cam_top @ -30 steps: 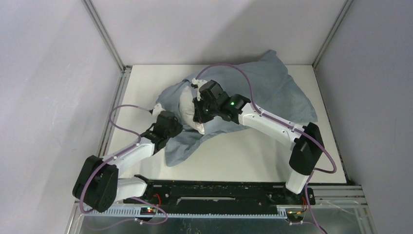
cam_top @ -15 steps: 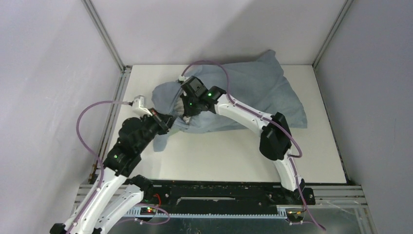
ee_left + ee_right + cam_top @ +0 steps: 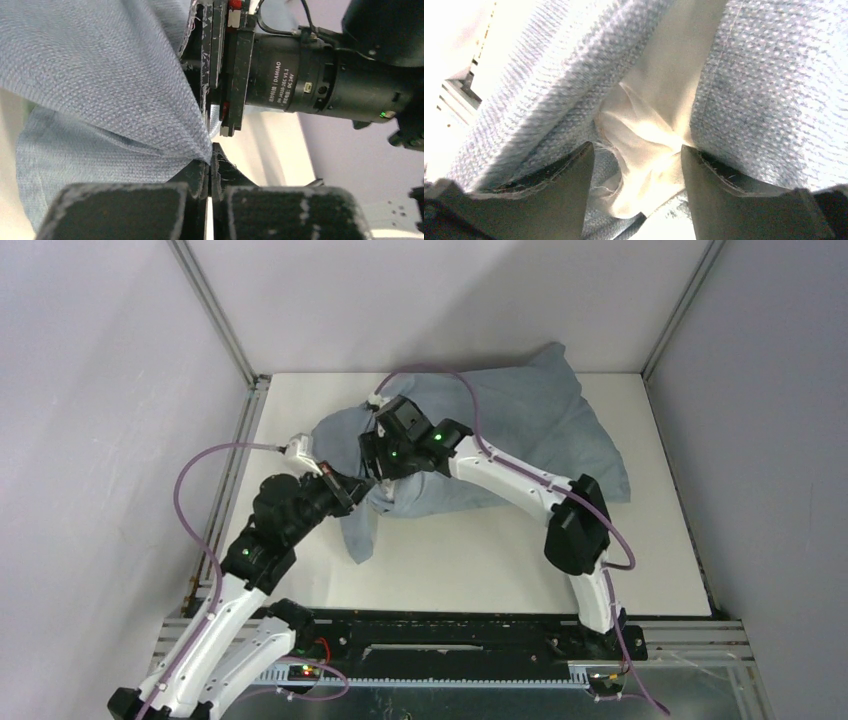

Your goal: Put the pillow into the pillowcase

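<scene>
We see the pillowcase (image 3: 530,430) lying wrinkled over the far and right part of the white surface (image 3: 480,560). Its bulk sits toward the far right corner, and its near-left end is gathered where the two arms meet. The left tool (image 3: 209,162) is closed on a fold of that blue-grey cloth. In the left wrist view its two fingers press together with a point of the fabric pinched between them, and the cloth fans out up and to the left from the pinch. Just beyond the pinch, the same view shows the black wrist motor (image 3: 290,80) of the right arm, very near. From above, a loose flap of the pillowcase lies on the surface toward the near edge, just right of the left tool. The right tool (image 3: 638,150) reaches in from the right over the cloth. Its fingers stand partway apart and a bunched piece of the off-white pillow (image 3: 649,125) fills the gap between them, but they are not gripping the pillow. Blue-grey cloth lies on both sides of that pale bunch and beyond both fingers, so this part of the pillow sits at the mouth of the pillowcase. From above we can hardly make out the pillow, and we cannot tell how much of it is inside the cloth.
</scene>
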Action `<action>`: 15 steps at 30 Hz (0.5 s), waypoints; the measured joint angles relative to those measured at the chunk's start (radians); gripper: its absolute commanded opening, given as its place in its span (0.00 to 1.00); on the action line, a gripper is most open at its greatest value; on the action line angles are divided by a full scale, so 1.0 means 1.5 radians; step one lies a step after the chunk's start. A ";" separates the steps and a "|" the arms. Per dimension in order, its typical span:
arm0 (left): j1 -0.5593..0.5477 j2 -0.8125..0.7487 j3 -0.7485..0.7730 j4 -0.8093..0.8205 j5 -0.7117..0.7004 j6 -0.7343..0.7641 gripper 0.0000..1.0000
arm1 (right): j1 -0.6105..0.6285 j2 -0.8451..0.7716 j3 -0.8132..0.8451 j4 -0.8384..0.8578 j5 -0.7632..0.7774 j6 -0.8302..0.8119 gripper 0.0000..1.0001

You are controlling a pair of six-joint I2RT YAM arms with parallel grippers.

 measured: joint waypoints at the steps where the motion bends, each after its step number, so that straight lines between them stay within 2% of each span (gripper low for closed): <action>1: 0.005 -0.004 -0.001 0.012 0.005 -0.006 0.00 | 0.001 -0.014 -0.003 0.000 0.012 -0.003 0.62; 5: 0.028 -0.019 -0.005 0.009 -0.004 -0.006 0.00 | 0.002 -0.068 0.001 -0.004 0.042 -0.013 0.48; 10: 0.038 0.002 -0.004 -0.015 -0.010 -0.005 0.00 | 0.018 -0.101 0.033 -0.010 0.124 -0.030 0.47; 13: 0.038 0.020 0.013 -0.030 -0.004 -0.004 0.00 | 0.023 -0.089 0.027 -0.012 0.160 -0.033 0.39; 15: 0.038 0.035 0.051 -0.047 0.001 -0.003 0.00 | 0.025 -0.058 0.026 -0.012 0.176 -0.033 0.37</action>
